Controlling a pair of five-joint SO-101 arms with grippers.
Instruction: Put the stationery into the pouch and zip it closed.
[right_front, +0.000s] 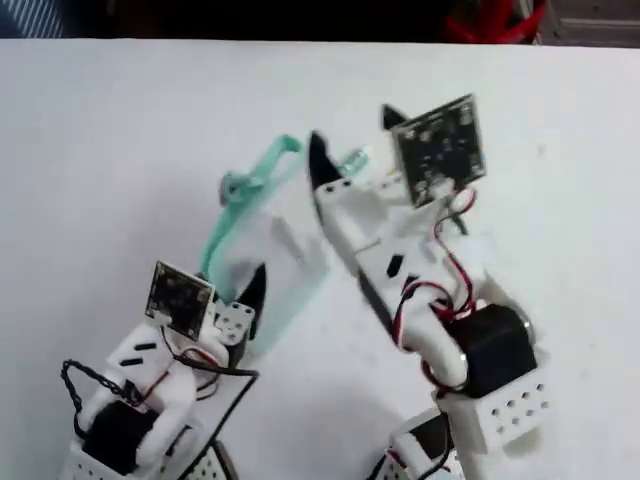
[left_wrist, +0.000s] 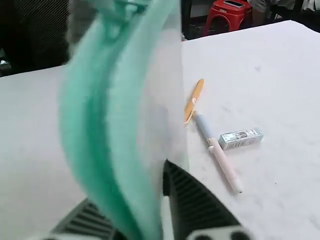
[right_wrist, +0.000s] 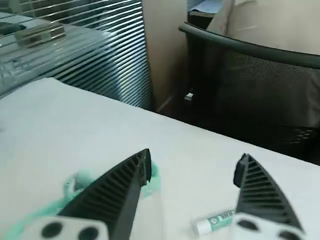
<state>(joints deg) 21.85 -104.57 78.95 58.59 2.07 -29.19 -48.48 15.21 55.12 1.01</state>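
A translucent pouch (right_front: 268, 250) with a green zipper (right_front: 248, 185) stands on edge near the table's middle. My left gripper (right_front: 250, 298) is shut on its near end. In the left wrist view the pouch (left_wrist: 130, 100) rises between the jaws of the left gripper (left_wrist: 142, 217). Beyond it on the table lie a pen (left_wrist: 212, 145), an orange item and a small box (left_wrist: 241, 138). My right gripper (right_front: 355, 135) is open just past the pouch's far end, over a small white tube (right_front: 355, 157). The right wrist view has the right gripper (right_wrist: 192, 170), the tube (right_wrist: 215, 220) and the zipper (right_wrist: 75, 184).
The white table (right_front: 120, 130) has free room to the left and at the back. A red stool (left_wrist: 232, 12) and a dark chair (right_wrist: 260, 90) stand beyond the far edge. Both arm bases take up the front edge.
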